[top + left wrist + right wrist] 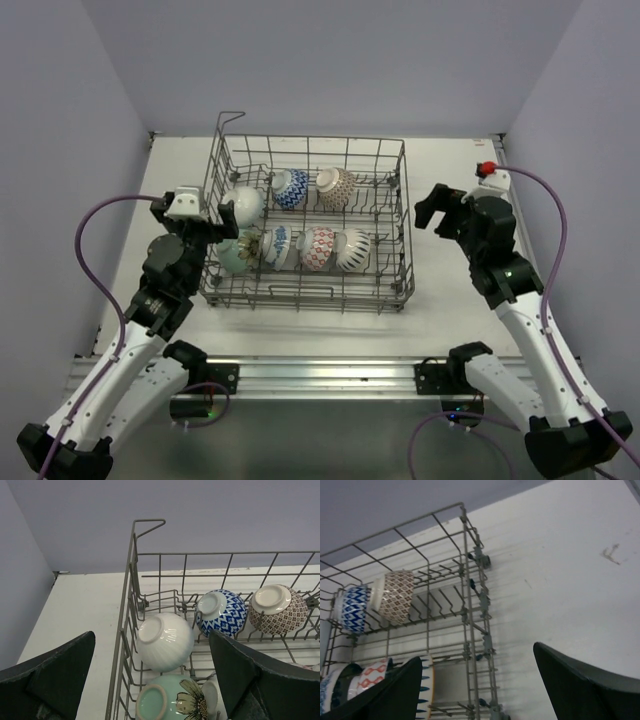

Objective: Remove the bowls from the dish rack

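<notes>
Dish rack (305,296) sits mid-table (455,300); seven bowls (318,247) stand on edge between its tines; back row: white bowl (243,204), blue-patterned bowl (290,188), brown-patterned bowl (336,187); front row holds four, pale green bowl (232,254) leftmost; left gripper (212,234) jaws spread, empty, straddling the rack's left wall by the white bowl; right gripper (441,210) jaws spread, empty, just outside the right wall.

Left gripper (218,226) and right gripper (432,208) both reach forward, seemingly spread wide.

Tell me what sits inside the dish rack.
Back row: white bowl, blue-patterned, brown-patterned. Front row: pale green, blue-striped, red-patterned, blue-edged. Front bowls overlap, hiding their insides.
</notes>
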Robot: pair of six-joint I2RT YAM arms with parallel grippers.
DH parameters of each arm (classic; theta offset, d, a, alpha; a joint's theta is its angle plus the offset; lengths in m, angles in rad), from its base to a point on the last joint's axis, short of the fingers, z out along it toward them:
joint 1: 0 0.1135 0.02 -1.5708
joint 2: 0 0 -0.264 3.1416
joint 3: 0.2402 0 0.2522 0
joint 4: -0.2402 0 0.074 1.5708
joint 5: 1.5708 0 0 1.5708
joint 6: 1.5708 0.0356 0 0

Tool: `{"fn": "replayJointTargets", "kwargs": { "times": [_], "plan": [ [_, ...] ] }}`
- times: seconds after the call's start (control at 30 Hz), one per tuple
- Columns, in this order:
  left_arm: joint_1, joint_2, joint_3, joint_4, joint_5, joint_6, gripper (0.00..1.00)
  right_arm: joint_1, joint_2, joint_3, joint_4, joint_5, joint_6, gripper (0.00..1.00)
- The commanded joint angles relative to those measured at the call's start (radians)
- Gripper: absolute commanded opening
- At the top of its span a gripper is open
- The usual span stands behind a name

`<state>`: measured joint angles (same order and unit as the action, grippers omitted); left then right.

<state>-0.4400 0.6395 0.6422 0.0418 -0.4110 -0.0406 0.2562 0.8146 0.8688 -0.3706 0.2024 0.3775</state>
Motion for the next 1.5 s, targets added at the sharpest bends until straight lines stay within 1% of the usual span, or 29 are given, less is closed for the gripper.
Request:
{"fn": "replayJointTargets", "kwargs": {
  "times": [0.0,0.07,0.13,0.3,0.33,0.37,0.47,0.63,0.7,0.73,0.83,1.07,1.47],
  "plan": [
    [-0.005,0.002,0.039,0.02,0.012,-0.007,1.0,0.003,0.073,0.104,0.094,-0.217,0.001,0.98],
    [-0.005,0.002,0.039,0.02,0.017,-0.005,1.0,0.006,0.164,0.177,0.096,-0.286,0.03,0.99],
    [-0.005,0.005,0.039,0.02,0.023,-0.005,1.0,0.011,0.228,0.255,0.09,-0.305,0.049,0.99],
    [-0.006,0.017,0.04,0.015,0.044,-0.008,1.0,0.034,0.475,0.387,0.068,-0.382,0.083,0.99],
    [-0.006,0.02,0.042,0.015,0.05,-0.008,1.0,0.046,0.512,0.435,0.04,-0.383,0.087,0.99],
    [-0.005,0.022,0.042,0.013,0.052,-0.008,1.0,0.051,0.585,0.453,0.032,-0.385,0.093,0.99],
    [-0.009,0.031,0.043,0.01,0.055,-0.008,1.0,0.081,0.71,0.524,0.019,-0.399,0.086,0.99],
    [-0.014,0.037,0.045,0.009,0.067,-0.008,1.0,0.123,0.876,0.646,-0.02,-0.394,0.081,0.99],
    [-0.014,0.038,0.047,0.007,0.07,-0.008,1.0,0.127,0.928,0.668,-0.027,-0.382,0.095,0.99],
    [-0.014,0.037,0.047,0.007,0.072,-0.008,1.0,0.132,0.943,0.683,-0.027,-0.358,0.104,0.98],
    [-0.014,0.035,0.047,0.007,0.074,-0.01,1.0,0.135,0.981,0.696,0.004,-0.354,0.112,0.99],
    [-0.014,0.028,0.045,0.007,0.054,-0.015,1.0,0.146,1.063,0.725,0.055,-0.39,0.178,0.99],
    [-0.016,0.035,0.045,0.004,0.069,-0.012,1.0,0.158,1.132,0.759,0.094,-0.38,0.224,0.99]
  ]
}}
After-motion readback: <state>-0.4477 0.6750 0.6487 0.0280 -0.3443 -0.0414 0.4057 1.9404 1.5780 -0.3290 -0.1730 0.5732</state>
